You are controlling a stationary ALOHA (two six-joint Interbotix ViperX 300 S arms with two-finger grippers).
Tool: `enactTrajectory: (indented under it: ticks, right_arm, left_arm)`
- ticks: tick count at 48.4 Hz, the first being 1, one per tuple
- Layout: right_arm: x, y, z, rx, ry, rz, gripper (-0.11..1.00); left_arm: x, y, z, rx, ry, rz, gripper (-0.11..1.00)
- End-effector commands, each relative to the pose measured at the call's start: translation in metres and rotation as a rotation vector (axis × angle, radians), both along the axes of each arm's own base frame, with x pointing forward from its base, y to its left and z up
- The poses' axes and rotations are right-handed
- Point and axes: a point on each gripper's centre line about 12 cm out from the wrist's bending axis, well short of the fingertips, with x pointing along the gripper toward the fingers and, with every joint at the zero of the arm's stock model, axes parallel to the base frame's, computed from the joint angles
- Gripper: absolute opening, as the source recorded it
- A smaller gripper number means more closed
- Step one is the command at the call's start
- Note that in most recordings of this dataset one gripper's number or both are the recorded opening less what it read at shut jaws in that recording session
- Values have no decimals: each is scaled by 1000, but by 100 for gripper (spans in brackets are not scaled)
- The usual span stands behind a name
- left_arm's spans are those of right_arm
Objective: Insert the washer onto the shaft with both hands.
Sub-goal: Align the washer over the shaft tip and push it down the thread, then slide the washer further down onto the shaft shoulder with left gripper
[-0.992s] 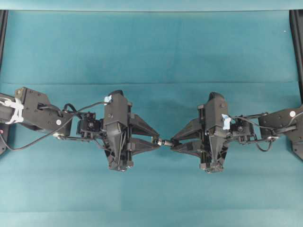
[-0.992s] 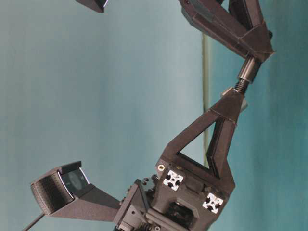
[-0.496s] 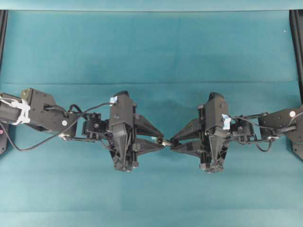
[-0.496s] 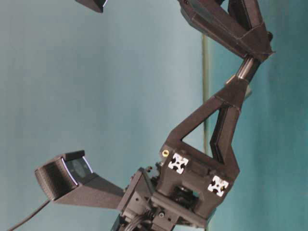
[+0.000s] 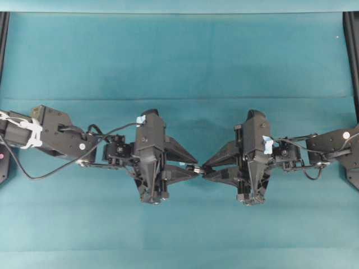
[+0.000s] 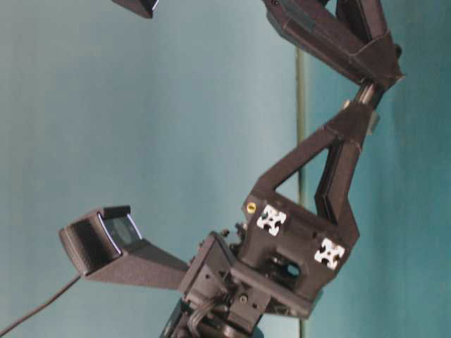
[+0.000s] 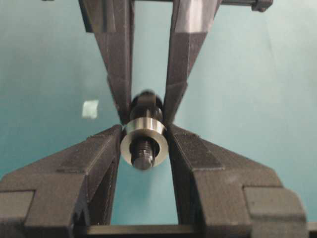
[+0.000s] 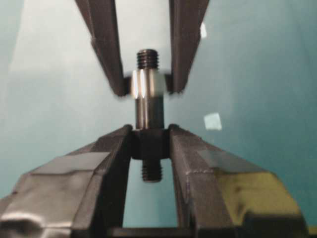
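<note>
My left gripper (image 5: pixel 196 166) is shut on the washer (image 7: pixel 143 141), a silvery ring pinched between its pointed fingertips in the left wrist view. My right gripper (image 5: pixel 203 168) is shut on the shaft (image 8: pixel 148 116), clamping its dark wide section. The two grippers meet tip to tip above the teal table. The shaft's threaded tip (image 7: pixel 142 154) pokes through the washer's hole. In the right wrist view the washer (image 8: pixel 147 83) sits around the shaft's smooth part, with the thread showing beyond it. The table-level view shows a short piece of shaft (image 6: pixel 364 94) between the two sets of fingers.
Teal cloth (image 5: pixel 179 56) covers the table. Black frame rails run along its left (image 5: pixel 3 33) and right (image 5: pixel 352 56) edges. Small pale scraps lie on the cloth (image 7: pixel 90 108) (image 8: pixel 213 120). A wrist camera housing (image 6: pixel 106 246) juts out low in the table-level view.
My left arm has moved right toward the still right gripper. The gap between the fingertips has narrowed and the washer has slid over the shaft's threaded tip onto its smooth part.
</note>
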Motion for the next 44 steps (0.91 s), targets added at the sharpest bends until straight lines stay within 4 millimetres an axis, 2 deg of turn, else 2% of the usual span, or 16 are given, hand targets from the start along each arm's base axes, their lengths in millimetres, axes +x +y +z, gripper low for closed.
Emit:
enactTrajectory:
  ticks: [1, 24, 44]
  right_arm:
    - [4, 0, 8, 9, -30, -4, 1]
    - [4, 0, 8, 7, -30, -2, 1]
    - [4, 0, 7, 5, -26, -1, 1]
  left_arm:
    - [7, -2, 9, 0, -29, -5, 37]
    - [10, -2, 5, 8, 9, -6, 37]
    - [17, 2, 9, 6, -10, 4, 37]
